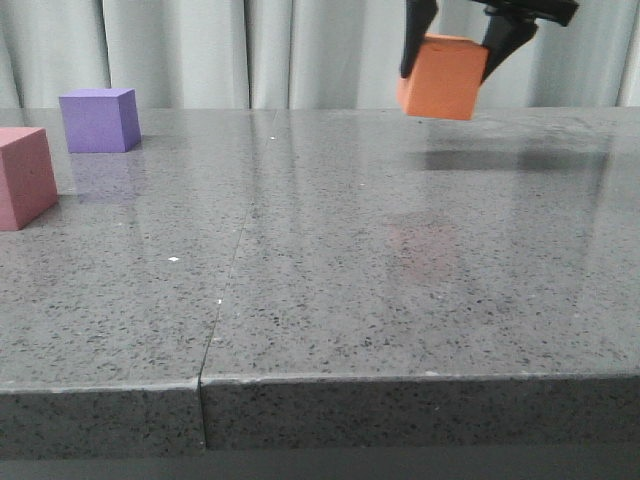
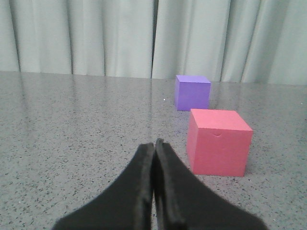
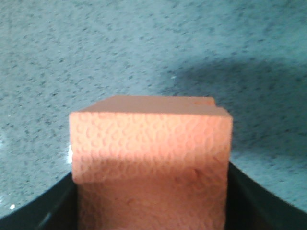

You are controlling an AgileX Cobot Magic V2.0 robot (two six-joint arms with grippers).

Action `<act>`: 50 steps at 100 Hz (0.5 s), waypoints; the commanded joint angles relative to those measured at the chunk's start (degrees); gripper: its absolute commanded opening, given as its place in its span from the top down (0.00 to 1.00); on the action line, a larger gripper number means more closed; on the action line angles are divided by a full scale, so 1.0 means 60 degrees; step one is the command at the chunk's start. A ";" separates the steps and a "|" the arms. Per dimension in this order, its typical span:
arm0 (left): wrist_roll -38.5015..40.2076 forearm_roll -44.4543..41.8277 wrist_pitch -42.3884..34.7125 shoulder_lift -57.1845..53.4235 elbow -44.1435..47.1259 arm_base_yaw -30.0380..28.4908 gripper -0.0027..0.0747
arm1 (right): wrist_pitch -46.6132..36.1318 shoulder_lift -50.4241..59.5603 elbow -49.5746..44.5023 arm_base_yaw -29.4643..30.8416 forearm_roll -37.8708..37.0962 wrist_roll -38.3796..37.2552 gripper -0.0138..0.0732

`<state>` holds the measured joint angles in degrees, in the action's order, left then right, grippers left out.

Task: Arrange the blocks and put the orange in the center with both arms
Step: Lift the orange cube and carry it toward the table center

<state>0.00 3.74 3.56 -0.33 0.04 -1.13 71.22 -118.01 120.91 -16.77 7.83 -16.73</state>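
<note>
My right gripper (image 1: 447, 68) is shut on the orange cube (image 1: 442, 78) and holds it in the air above the table's far right part. The cube fills the lower middle of the right wrist view (image 3: 151, 163), with a black finger on each side. The purple cube (image 1: 99, 120) stands at the far left of the table, and the pink cube (image 1: 24, 176) stands nearer, at the left edge of the front view. In the left wrist view my left gripper (image 2: 154, 143) is shut and empty, low over the table. The pink cube (image 2: 218, 142) sits just beside its tips and the purple cube (image 2: 192, 92) beyond.
The grey speckled table (image 1: 330, 290) has a seam (image 1: 232, 260) running front to back left of centre. Pale curtains (image 1: 250, 50) hang behind the table's far edge. The orange cube's shadow (image 1: 520, 160) lies on the table under it.
</note>
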 commanded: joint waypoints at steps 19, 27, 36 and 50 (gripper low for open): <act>0.0062 0.0091 -0.0759 -0.0286 0.0387 -0.0042 0.99 | 0.0324 0.0343 0.0330 -0.0947 0.0287 -0.0434 0.43; 0.0062 0.0091 -0.0759 -0.0286 0.0387 -0.0042 0.99 | 0.0127 0.0256 0.0330 -0.1161 0.0592 -0.0442 0.43; 0.0062 0.0091 -0.0759 -0.0286 0.0387 -0.0042 0.99 | -0.0146 0.0094 0.0330 -0.1362 0.1000 -0.0477 0.43; 0.0062 0.0091 -0.0759 -0.0286 0.0387 -0.0042 0.99 | -0.0473 -0.0160 0.0330 -0.1512 0.1254 -0.0691 0.43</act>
<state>0.00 3.74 3.56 -0.33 0.04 -1.13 70.91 -121.75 121.04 -25.59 13.69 -19.83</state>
